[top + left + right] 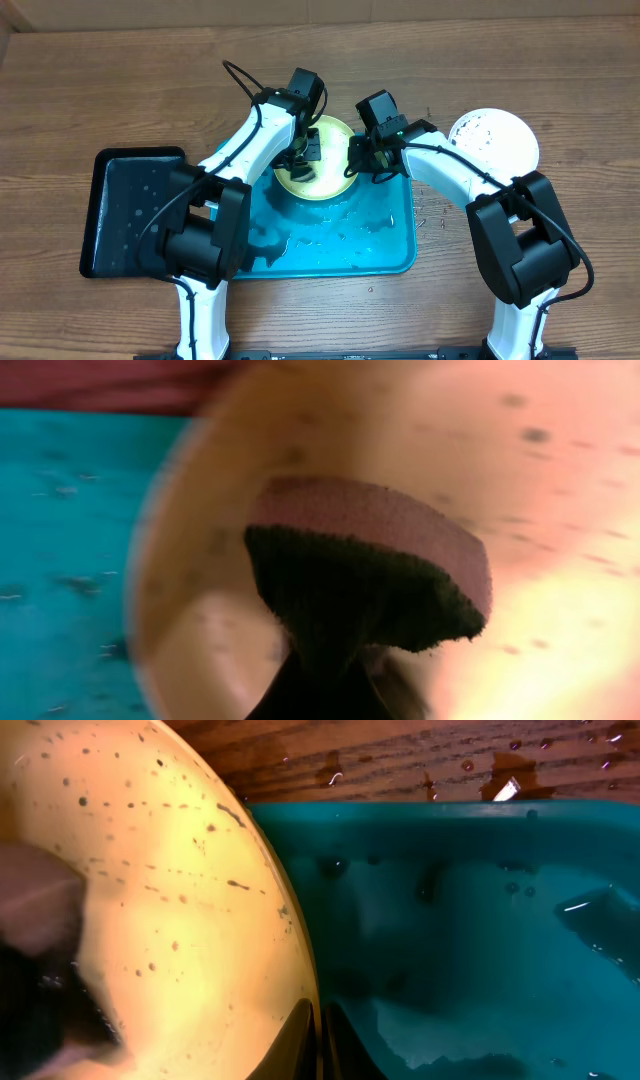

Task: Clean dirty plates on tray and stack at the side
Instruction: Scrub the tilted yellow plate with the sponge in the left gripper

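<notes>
My left gripper [303, 152] clamps a scouring sponge [370, 560] against the yellow-green plate [325, 186] at the far edge of the turquoise tray [385, 255]; my right gripper [356, 160] pinches that plate's rim.

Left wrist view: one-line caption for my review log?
Left gripper pinching a sponge against a speckled plate over the turquoise tray.

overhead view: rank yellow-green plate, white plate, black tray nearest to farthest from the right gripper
1. yellow-green round plastic plate, right at the right gripper
2. white round plastic plate, out to its right
3. black rectangular plastic tray, far left
</notes>
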`<state>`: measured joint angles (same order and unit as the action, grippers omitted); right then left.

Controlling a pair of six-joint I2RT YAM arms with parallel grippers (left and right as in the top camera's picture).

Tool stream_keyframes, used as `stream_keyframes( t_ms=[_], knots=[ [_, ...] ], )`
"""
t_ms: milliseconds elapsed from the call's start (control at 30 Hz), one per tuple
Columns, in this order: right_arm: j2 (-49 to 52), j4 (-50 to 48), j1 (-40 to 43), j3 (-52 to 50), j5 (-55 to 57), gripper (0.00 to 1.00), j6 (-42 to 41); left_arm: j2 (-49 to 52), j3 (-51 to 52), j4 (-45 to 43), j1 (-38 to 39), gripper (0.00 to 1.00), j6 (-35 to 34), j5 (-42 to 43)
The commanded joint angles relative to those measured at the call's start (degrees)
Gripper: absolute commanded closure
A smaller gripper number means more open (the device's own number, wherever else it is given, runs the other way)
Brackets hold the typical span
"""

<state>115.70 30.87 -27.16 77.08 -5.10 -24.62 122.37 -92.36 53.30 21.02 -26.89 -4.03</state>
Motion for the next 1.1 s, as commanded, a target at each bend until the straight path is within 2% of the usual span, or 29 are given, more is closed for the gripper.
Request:
stream_keyframes(
  t_ms=[0,167,267,333,500,600,833,1067],
  knots=[
    [0.15,0.74,0.17,-0.15,1.66,0.96,0.22,-0.24,-1.27,1.2,-0.79,0.96,-0.33,-13.29],
    [0.15,0.9,0.17,-0.15,1.66,0.96,0.24,-0.24,-6.03,3.45,-0.79,0.96,-0.35,-14.78],
    [0.15,0.92,0.17,-0.15,1.64,0.96,0.22,-0.24,-9.51,4.66,-0.72,0.96,-0.26,-12.35],
    [0.15,0.92,0.17,-0.13,1.66,0.96,0.22,-0.24,-11.28,5.01,-0.72,0.96,0.83,-6.95],
    [0.15,0.87,0.17,-0.15,1.62,0.96,0.15,-0.22,-11.87,4.61,-0.72,0.96,5.79,16.17],
    [0.15,0.7,0.17,-0.15,1.62,0.96,-0.92,-0.2,-11.32,5.6,-0.61,0.96,5.79,22.58],
    [0.15,0.24,0.17,-0.13,1.62,0.96,-2.62,-0.13,-7.5,5.05,1.14,0.96,5.7,19.63],
    [0.15,0.31,0.17,-0.15,1.64,0.96,-2.6,-0.11,-0.15,-1.73,0.68,0.96,5.05,17.05]
  ],
)
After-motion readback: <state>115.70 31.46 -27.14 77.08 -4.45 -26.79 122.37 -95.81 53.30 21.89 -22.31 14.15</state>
